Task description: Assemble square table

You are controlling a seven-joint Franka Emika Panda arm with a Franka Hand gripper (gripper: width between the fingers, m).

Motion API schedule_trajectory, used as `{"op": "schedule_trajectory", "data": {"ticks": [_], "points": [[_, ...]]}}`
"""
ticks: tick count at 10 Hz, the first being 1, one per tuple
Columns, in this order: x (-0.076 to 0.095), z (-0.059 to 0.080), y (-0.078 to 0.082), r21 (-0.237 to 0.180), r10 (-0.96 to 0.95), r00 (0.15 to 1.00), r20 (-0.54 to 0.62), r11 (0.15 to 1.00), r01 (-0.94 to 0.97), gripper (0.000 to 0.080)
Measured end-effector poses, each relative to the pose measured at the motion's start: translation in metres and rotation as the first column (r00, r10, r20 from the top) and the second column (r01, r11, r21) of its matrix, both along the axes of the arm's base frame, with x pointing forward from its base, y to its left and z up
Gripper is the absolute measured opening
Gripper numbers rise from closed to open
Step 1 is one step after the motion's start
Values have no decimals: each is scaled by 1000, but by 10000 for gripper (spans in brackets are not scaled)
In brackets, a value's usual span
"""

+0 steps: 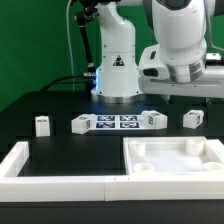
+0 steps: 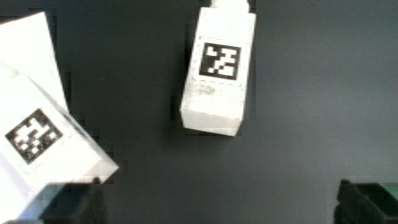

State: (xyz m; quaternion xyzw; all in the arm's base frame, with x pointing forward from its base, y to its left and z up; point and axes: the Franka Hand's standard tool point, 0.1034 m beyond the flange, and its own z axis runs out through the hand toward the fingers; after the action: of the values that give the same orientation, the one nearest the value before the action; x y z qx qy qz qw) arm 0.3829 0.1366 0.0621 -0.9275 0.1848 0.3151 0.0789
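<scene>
Black work surface, green backdrop. Square tabletop (image 1: 175,165) lies at the exterior view's right front, no leg fitted. Four legs (image 1: 82,123) lie loose behind it. The gripper (image 2: 217,205) hangs over one leg (image 2: 217,75), fingers spread, empty. Judged: assembly not started; all legs remain.

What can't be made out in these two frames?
- Gripper: exterior view, fingers lost against the dark background.
- Tagged white piece: wrist view, cut by frame edge; identity unclear.
- Leg tags: exterior view, too small to read.
- Top: exterior view, right end runs off frame.
</scene>
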Motion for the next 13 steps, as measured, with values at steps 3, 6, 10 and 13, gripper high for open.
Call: {"op": "schedule_trajectory", "data": {"ticks": [3,6,10,13], "points": [[-10,-14,13,12,-156,985,-69,987,157,649],[-12,-16,12,35,-157,985,-72,987,160,649],[-33,-32,10,49,-222,966,-135,972,230,649],[-51,-51,17,63,-229,953,-198,967,246,649]]}}
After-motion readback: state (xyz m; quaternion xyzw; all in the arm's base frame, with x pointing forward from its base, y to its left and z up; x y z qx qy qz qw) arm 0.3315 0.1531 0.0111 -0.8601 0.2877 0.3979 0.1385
